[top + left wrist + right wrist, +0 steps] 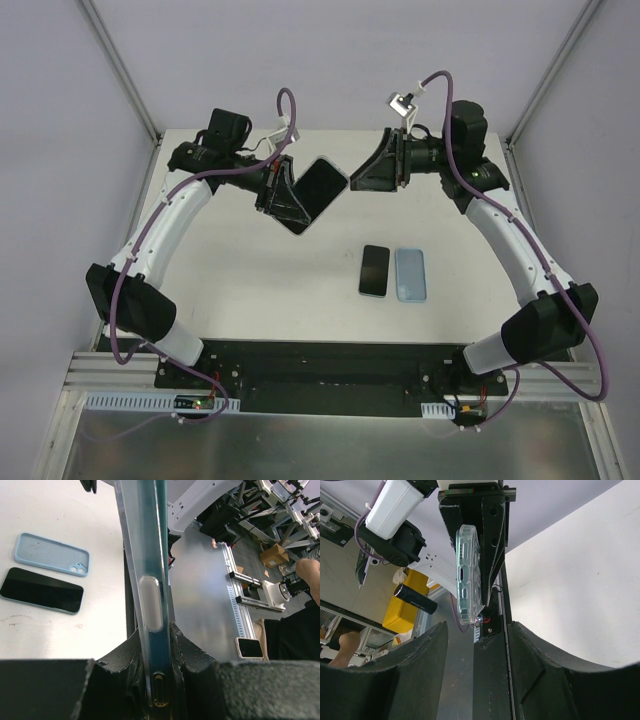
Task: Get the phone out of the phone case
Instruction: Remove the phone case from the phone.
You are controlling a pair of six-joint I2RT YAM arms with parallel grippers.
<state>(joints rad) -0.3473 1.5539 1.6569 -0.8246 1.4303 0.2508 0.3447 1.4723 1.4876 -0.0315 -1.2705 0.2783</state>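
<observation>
currently the left gripper (pixel 292 203) is clamped on the black phone (pixel 322 185) in its clear plastic case (pixel 467 570), raised over the far half of the white table (pixel 240 270). the right gripper (pixel 362 178), fingers spread and empty, hovers just beside. recommended: pinch only the case rim, peel one corner.

Overhead plus wrist close-ups; shared phone (pixel 318 192)

Open air between the held phone (pixel 322 185) and the right fingers (pixel 378 170), nothing in that gap. Left fingers (pixel 280 200) block its left side. Down on the counter (pixel 240 270) a loose phone (pixel 374 270) and blue case (pixel 411 274) lie side by side mid-right; left half is bare.
</observation>
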